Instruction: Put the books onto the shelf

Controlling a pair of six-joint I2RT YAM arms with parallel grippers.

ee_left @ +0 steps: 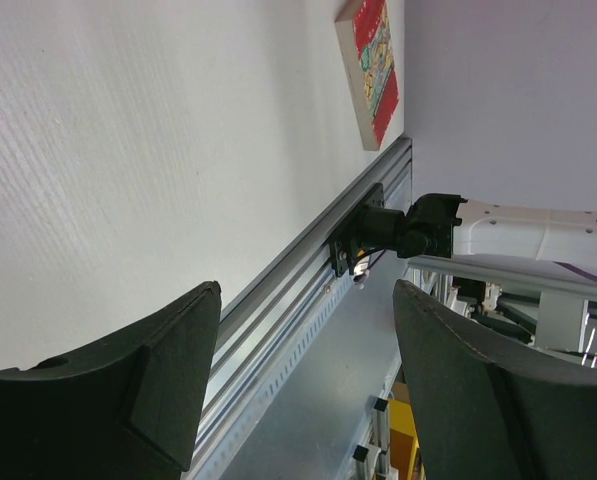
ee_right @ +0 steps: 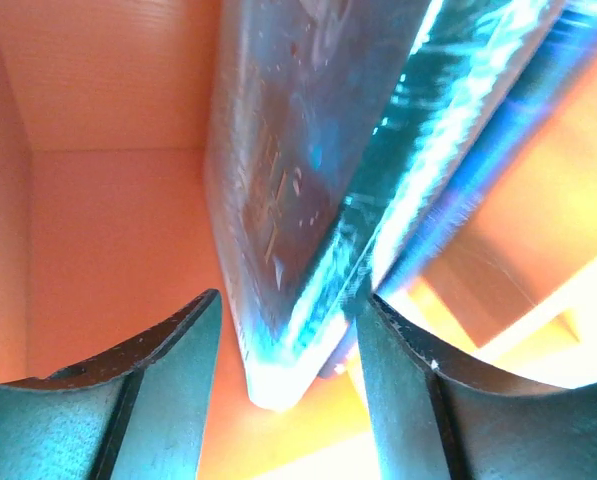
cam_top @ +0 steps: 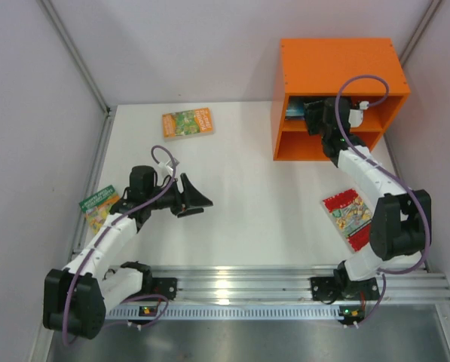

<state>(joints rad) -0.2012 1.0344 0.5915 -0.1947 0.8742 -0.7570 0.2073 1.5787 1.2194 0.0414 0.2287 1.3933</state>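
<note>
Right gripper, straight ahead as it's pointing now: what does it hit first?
The dark blue book sitting between the right gripper's fingers, inside the orange shelf's upper compartment. Beyond it, likely the back wall; depth is unclear.

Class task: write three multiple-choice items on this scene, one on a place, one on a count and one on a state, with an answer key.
1. Where does the right gripper reach?
A) into the shelf's upper compartment
B) into its lower compartment
C) behind it

2. How many books lie flat on the table?
A) one
B) three
C) five

3. How does the left gripper stand?
A) shut on a book
B) shut, empty
C) open, empty

Key:
1 A: the arm enters the upper opening, and orange walls fill the wrist view.
2 B: the orange-green book, the green book and the red book.
3 C: only bare table and rail show between its fingers.
</note>
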